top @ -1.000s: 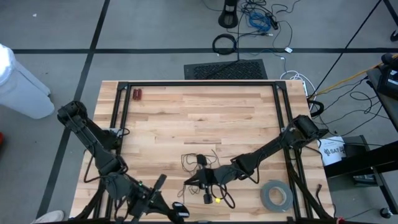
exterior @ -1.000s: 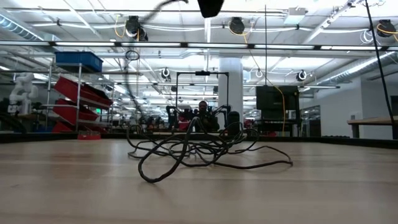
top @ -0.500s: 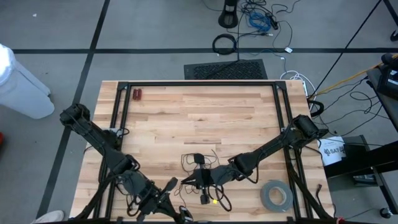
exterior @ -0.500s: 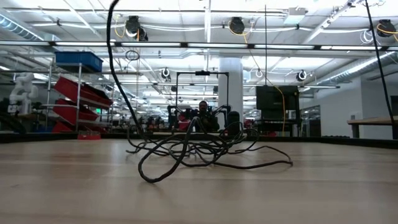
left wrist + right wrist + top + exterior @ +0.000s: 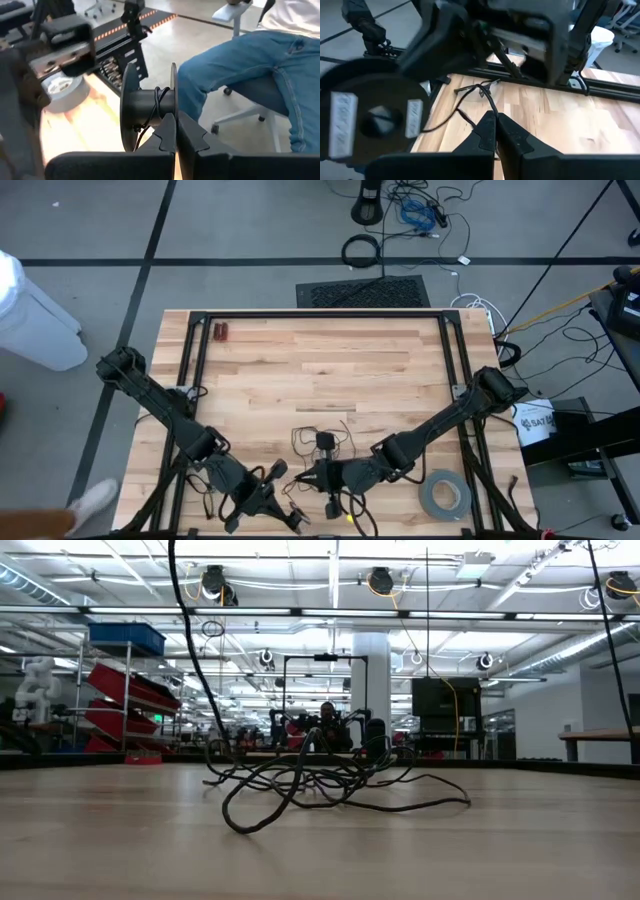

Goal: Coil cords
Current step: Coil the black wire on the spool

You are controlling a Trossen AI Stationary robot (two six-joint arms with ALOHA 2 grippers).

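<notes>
Winding looked underway: the left gripper (image 5: 268, 478) had come down a little over the last second and now sat just beside the right gripper (image 5: 312, 477), both low over the near-middle of the surface (image 5: 380, 370). Left fingers (image 5: 167, 134) were together, pinching a black spool (image 5: 147, 104) with a few turns of cord (image 5: 159, 100) on its hub. Right fingers (image 5: 492, 131) were together on a strand of the same cord. Most of it lay loose in a tangle (image 5: 310, 780) beside both grippers. A strand had come up taut in the low view. Judged early stage: little wound. Tape roll (image 5: 444, 494) sat apart.
</notes>
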